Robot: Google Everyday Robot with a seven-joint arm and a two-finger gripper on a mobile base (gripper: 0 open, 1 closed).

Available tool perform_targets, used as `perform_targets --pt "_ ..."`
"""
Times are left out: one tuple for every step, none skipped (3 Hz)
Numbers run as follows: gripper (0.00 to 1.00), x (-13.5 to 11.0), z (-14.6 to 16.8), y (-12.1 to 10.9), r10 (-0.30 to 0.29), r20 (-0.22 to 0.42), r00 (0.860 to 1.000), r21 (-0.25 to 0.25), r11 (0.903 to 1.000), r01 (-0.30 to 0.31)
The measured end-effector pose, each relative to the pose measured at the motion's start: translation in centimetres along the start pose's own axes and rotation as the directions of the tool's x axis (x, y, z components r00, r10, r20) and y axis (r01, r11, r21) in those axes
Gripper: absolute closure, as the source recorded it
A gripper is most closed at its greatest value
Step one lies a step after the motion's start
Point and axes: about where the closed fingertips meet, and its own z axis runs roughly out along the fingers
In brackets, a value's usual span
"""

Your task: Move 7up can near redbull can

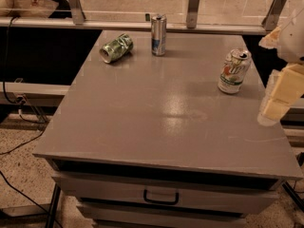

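Note:
The 7up can (233,71) stands upright near the right edge of the grey table (156,113); it is white with green lettering and a dented silver top. The redbull can (158,34), slim and silver with blue panels, stands upright at the far middle of the table. My gripper (278,96) hangs at the right edge of the view, to the right of and slightly nearer than the 7up can, apart from it and holding nothing that shows.
An all-green crumpled can (116,48) lies on its side at the far left, left of the redbull can. A rail with metal posts (192,6) runs behind the table. A drawer with a handle (160,197) sits below the front edge. Cables lie on the floor at left.

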Motion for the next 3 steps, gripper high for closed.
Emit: perform_targets --pt "0.00 0.2 1.7 -4.2 0.035 0.059 0.998 0.041 0.9985 -0.037" --pt "0.00 0.5 4.1 -10.7 0.143 0.167 0.976 0.101 0.9817 -0.161" --pt "0.00 0.8 5.4 -14.2 0.220 0.228 0.948 0.119 0.9605 -0.252"
